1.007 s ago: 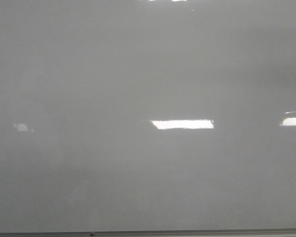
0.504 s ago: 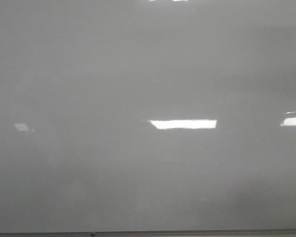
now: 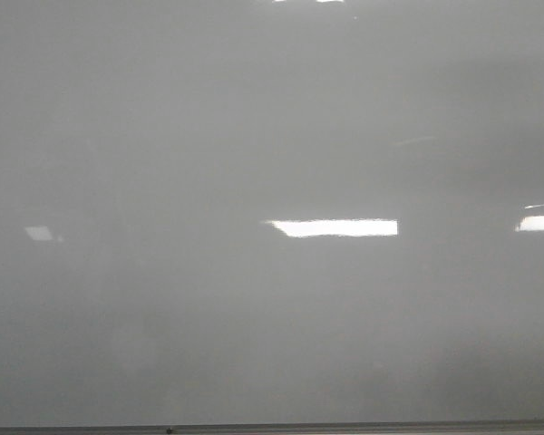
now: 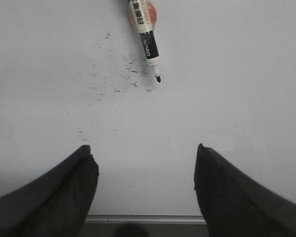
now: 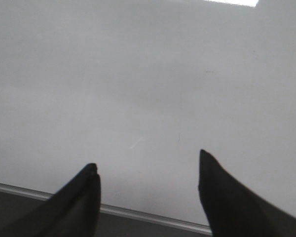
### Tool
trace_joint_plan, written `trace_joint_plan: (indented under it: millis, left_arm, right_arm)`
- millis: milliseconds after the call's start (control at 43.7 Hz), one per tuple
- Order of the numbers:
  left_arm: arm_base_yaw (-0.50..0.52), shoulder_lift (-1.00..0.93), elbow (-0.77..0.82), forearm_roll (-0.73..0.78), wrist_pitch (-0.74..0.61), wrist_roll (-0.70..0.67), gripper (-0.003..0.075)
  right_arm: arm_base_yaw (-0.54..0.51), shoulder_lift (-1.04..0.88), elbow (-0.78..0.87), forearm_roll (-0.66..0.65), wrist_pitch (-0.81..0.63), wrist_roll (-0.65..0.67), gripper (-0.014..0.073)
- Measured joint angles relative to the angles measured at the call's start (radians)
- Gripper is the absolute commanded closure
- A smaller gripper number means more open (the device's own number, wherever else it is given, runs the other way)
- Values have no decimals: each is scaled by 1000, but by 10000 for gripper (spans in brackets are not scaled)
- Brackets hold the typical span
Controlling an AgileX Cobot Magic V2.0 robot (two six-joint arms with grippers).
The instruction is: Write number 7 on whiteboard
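We observed the whiteboard filling the entire front view as a glossy grey-white surface, with a thin dark edge running along its lower border. Bright rectangular light reflections lay across the board above that edge. No arm and no pincer appeared in the front view. In the left wrist view, the left pincer stood wide open, its two dark fingers well apart with bare board between them, and it held nothing. A marker lay against the whiteboard well apart from those fingers, its black tip uncapped and pointing toward the pincer. A pinkish round shape showed behind the marker barrel; we could not tell what it was. Scattered faint black specks and short smudges marked the board just beside the marker tip. We could not make out any stroke forming the number 7 in any view; only these loose marks were visible. In the right wrist view, the right pincer was likewise wide open and empty, its fingers spread over the whiteboard near its metal-trimmed edge. A faint thin scratch-like line showed on the board between the right fingers.
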Motion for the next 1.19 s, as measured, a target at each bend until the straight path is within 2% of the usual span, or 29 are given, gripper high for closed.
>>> trace_joint_plan:
  millis: [298,984,1190]
  left_arm:
    - [0,178,0,-1,-190,-52,260]
    - [0,597,-3,-29,-665,-60,260]
    - [0,659,-8,-32,-739,-60,260]
  right_arm:
    - [0,0,0,0,0,0,66]
    - [0,0,0,0,0,0,66]
    - [0,0,0,0,0,0,66]
